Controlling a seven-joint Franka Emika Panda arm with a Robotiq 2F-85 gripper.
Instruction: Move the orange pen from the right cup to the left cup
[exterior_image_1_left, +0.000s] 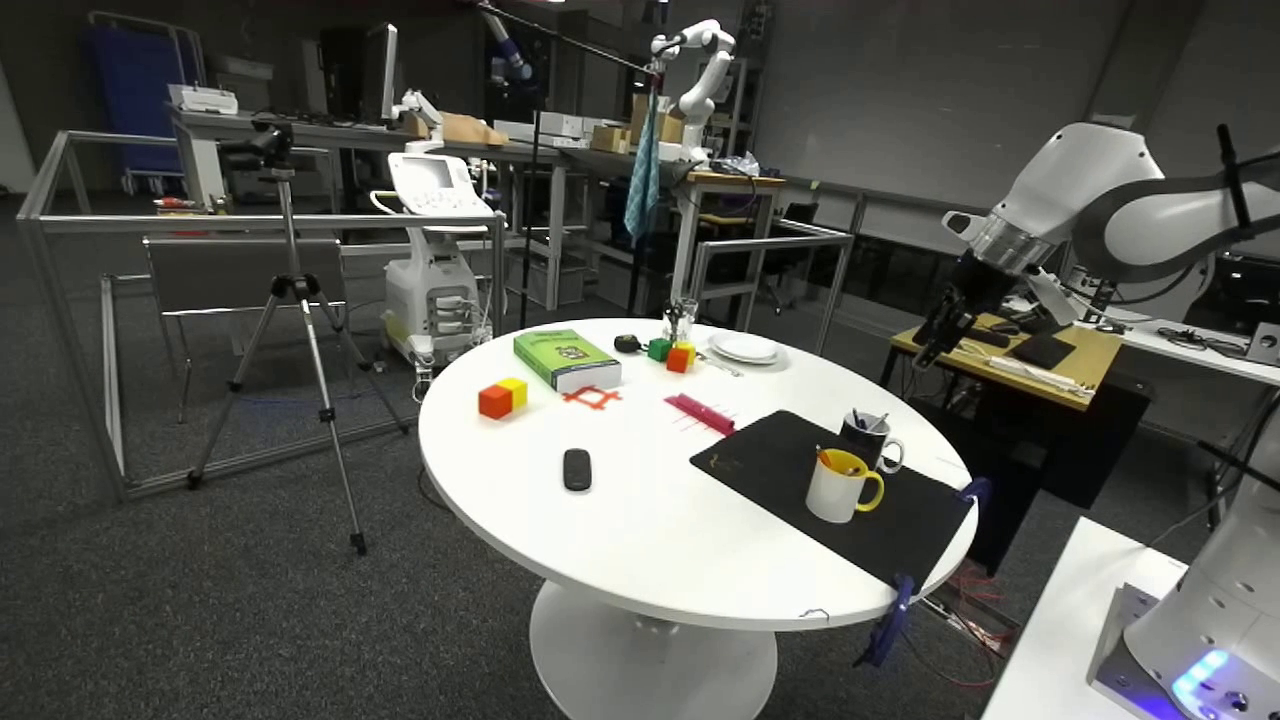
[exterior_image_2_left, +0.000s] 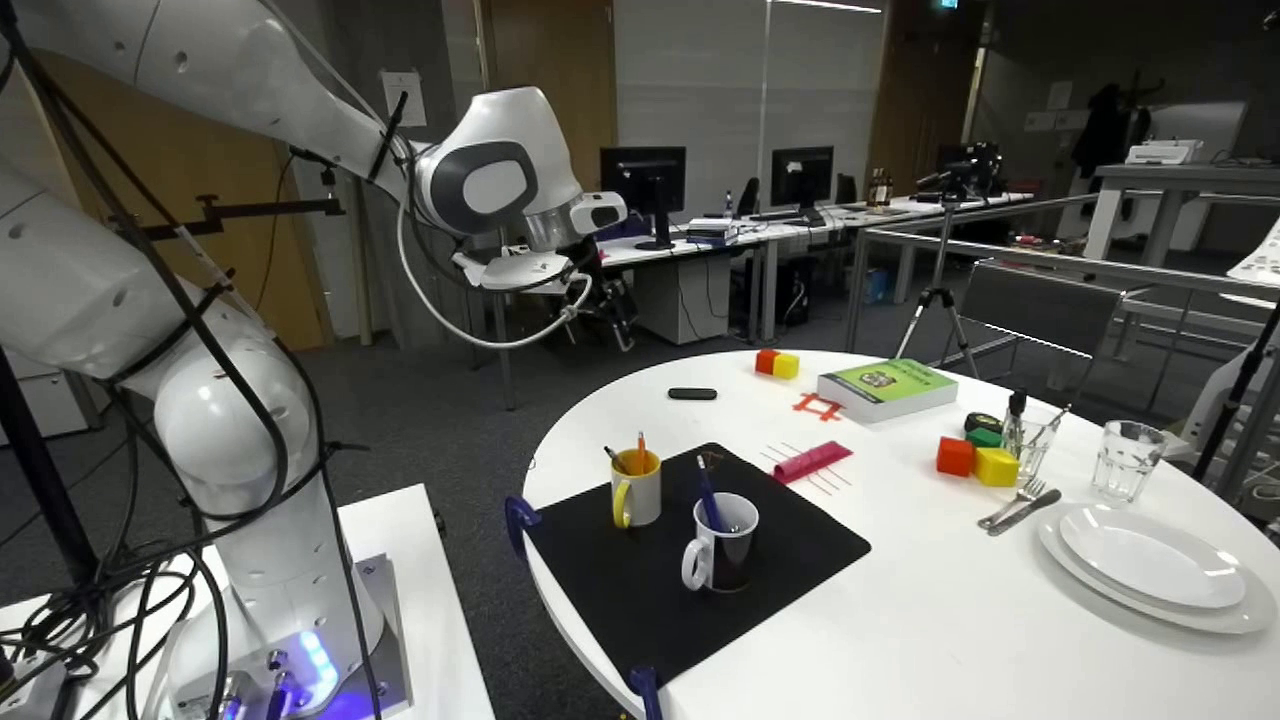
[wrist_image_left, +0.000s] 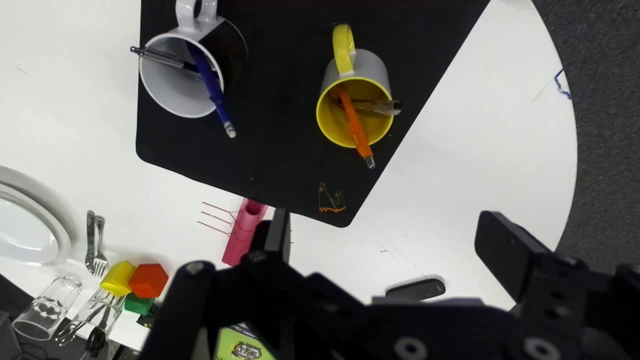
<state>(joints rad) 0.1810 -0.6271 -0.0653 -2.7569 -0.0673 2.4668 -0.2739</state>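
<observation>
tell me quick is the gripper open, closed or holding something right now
Gripper: open, jaws wide apart in the wrist view, holding nothing.

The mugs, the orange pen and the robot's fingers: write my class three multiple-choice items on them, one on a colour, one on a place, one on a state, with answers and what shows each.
1. What colour is the handle of the dark mug?
A. Yellow
B. White
C. Red

2. Where is the orange pen?
A. In the dark mug
B. On the plates
C. In the yellow-handled mug

3. How are the fingers?
A. Open, holding nothing
B. Shut on the orange pen
C. Shut, holding nothing

Right letters:
1: B, since the handle shows white in the wrist view.
2: C, since its upper end sticks out past the yellow rim there.
3: A, since a wide gap parts them, with nothing gripped.
</observation>
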